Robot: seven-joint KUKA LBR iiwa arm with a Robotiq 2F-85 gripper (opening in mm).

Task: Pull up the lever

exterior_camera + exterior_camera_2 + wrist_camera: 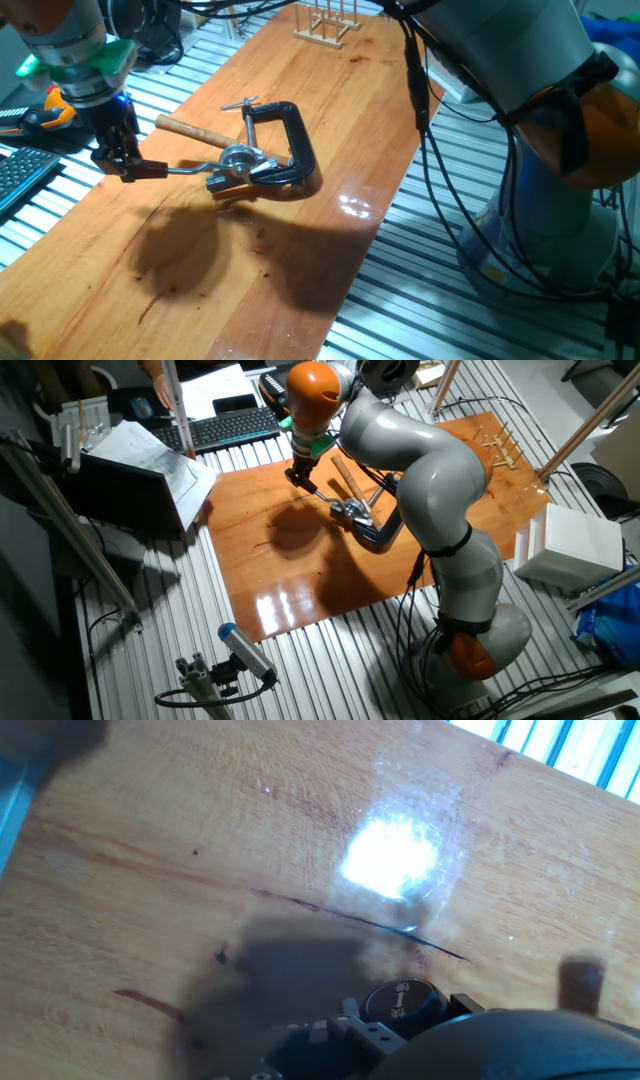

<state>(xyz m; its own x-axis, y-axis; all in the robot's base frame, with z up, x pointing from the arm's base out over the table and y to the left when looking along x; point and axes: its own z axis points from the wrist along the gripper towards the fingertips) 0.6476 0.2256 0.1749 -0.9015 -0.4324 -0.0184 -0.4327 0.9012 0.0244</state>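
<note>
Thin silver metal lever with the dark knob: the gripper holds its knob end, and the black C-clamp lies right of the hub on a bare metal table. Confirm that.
Not quite. The table is wooden, shown in both fixed views; everything else stands.

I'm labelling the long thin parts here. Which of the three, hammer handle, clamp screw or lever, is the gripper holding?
The lever: its thin silver arm runs from the hub into the gripper. The pale hammer handle and the clamp screw lie apart from the fingers.

No text or label can be read anywhere (the keyboard [228, 427] keys stay too small).
</note>
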